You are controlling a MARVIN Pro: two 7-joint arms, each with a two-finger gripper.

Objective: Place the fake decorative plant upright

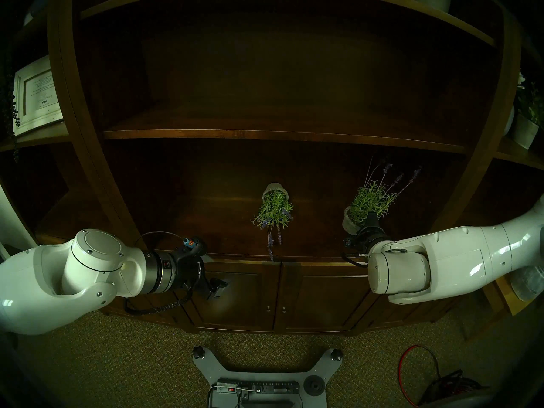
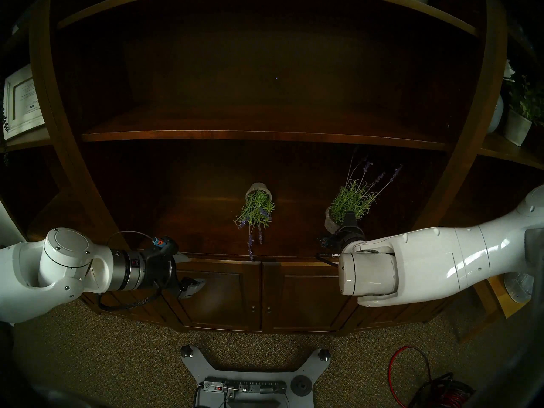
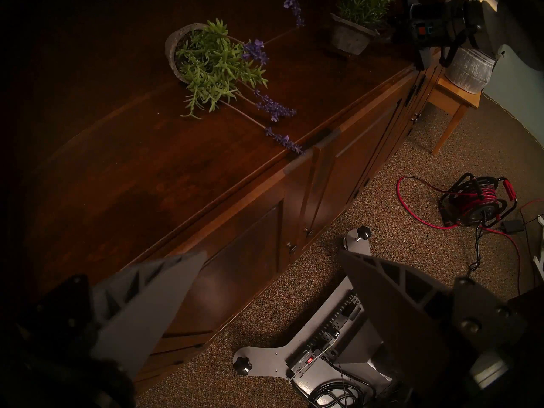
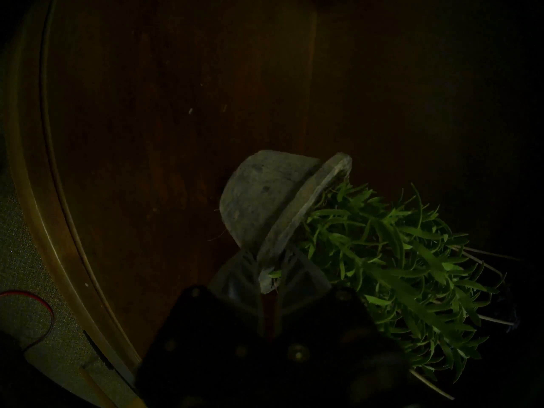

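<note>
Two fake lavender plants in grey pots are on the dark wooden cabinet top (image 1: 206, 222). One plant (image 1: 275, 205) (image 2: 257, 207) (image 3: 212, 66) lies on its side in the middle, with its purple flower stalks reaching the front edge. My right gripper (image 1: 371, 219) (image 4: 269, 280) is shut on the pot rim of the other plant (image 1: 368, 201) (image 2: 351, 201) (image 4: 382, 266), which leans to the right with its pot (image 1: 351, 223) (image 3: 350, 36) low over the surface. My left gripper (image 1: 213, 270) (image 3: 272, 252) hangs open and holds nothing at the cabinet's front left edge.
A shelf board (image 1: 265, 133) runs above the plants. Cabinet doors (image 1: 241, 295) lie below the front edge. On the carpet are the robot's base with a power strip (image 1: 259, 389) and a red cable reel (image 3: 477, 201). A small side table with a grey pot (image 3: 468, 68) stands on the right.
</note>
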